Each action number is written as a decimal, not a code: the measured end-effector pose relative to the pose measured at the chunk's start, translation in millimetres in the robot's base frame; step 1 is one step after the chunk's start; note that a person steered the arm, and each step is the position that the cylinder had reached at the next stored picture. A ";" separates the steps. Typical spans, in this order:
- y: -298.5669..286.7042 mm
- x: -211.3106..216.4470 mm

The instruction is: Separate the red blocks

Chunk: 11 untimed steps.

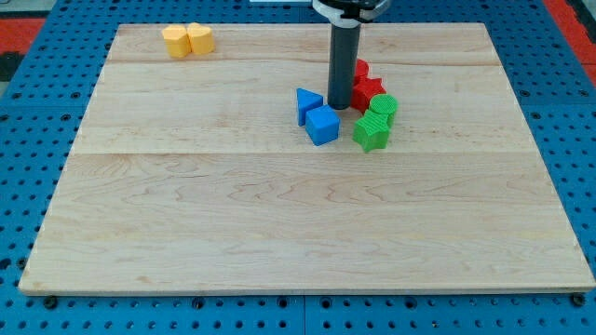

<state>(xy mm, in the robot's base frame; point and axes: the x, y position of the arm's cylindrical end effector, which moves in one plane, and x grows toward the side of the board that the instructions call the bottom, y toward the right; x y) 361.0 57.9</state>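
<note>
Two red blocks touch each other right of the board's centre top: a red star-shaped block point(369, 93) and a second red block point(360, 69) just above it, partly hidden by the rod. My tip point(338, 107) rests on the board right against the left side of the red star block. A blue triangular block point(307, 103) and a blue cube point(323, 125) lie just left and below my tip. Two green blocks point(382, 107) point(371, 133) sit below and right of the red star.
Two yellow blocks point(176, 41) point(200, 38) sit side by side at the board's top left. The wooden board point(279, 214) lies on a blue perforated table.
</note>
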 end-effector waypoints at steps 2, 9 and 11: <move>-3.7 9.3; 94.0 -76.6; 144.1 -29.1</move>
<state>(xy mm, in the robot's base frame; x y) 331.9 201.9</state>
